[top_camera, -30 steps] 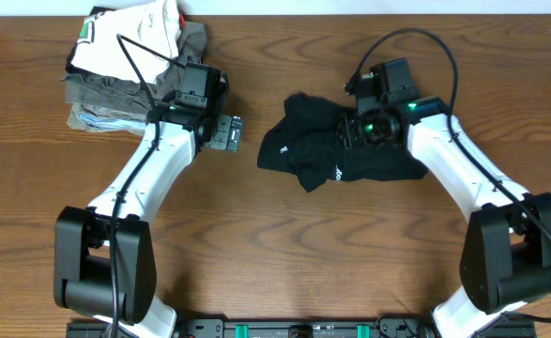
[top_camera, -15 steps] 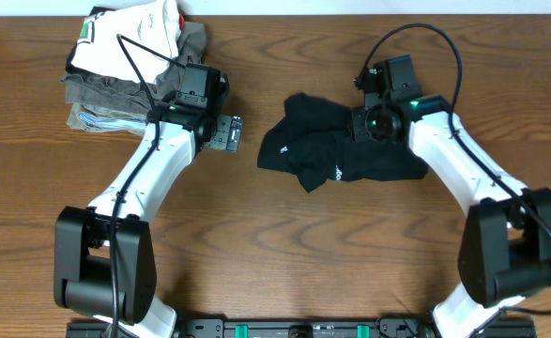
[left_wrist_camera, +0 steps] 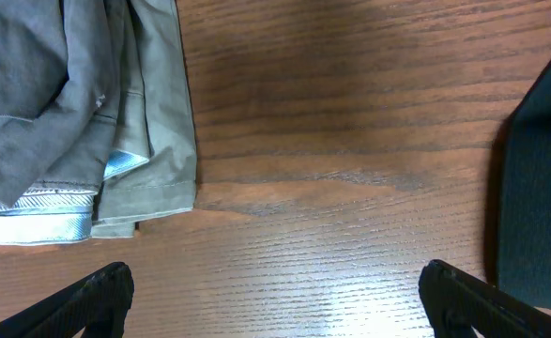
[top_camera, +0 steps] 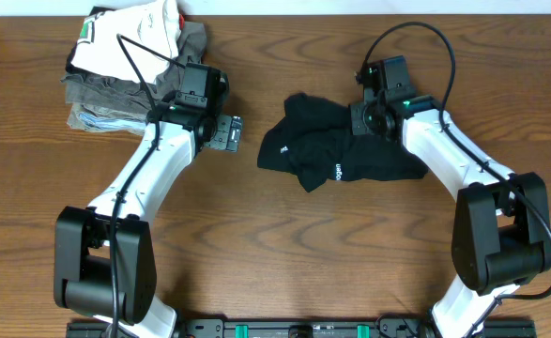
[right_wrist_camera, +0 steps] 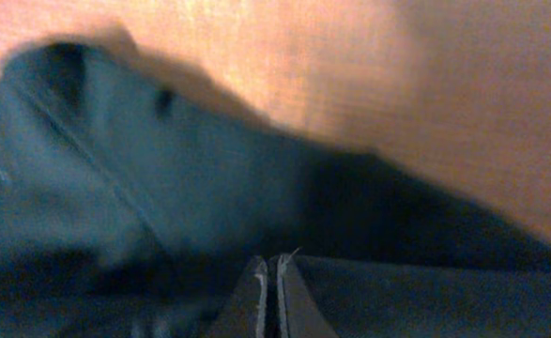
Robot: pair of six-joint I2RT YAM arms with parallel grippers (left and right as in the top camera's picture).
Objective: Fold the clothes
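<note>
The black top [top_camera: 331, 150] lies crumpled on the wood table, right of centre, with small white lettering near its lower edge. My right gripper [top_camera: 362, 120] is at its upper right part. In the right wrist view the fingers [right_wrist_camera: 275, 265] are pressed together with black fabric [right_wrist_camera: 115, 160] all round them. My left gripper [top_camera: 226, 133] is open and empty over bare wood, left of the top. In the left wrist view [left_wrist_camera: 275, 279] its fingertips are wide apart, and the top's edge [left_wrist_camera: 538, 188] shows at the right.
A stack of folded white, grey-olive and light-blue garments [top_camera: 125, 66] sits at the back left; it also shows in the left wrist view [left_wrist_camera: 87, 141]. Bare wood table [top_camera: 275, 244] lies in front of the top and between the stack and the top.
My right gripper has shifted slightly right and towards the back over the top's upper right part. The top has barely changed shape. The left arm has not moved.
</note>
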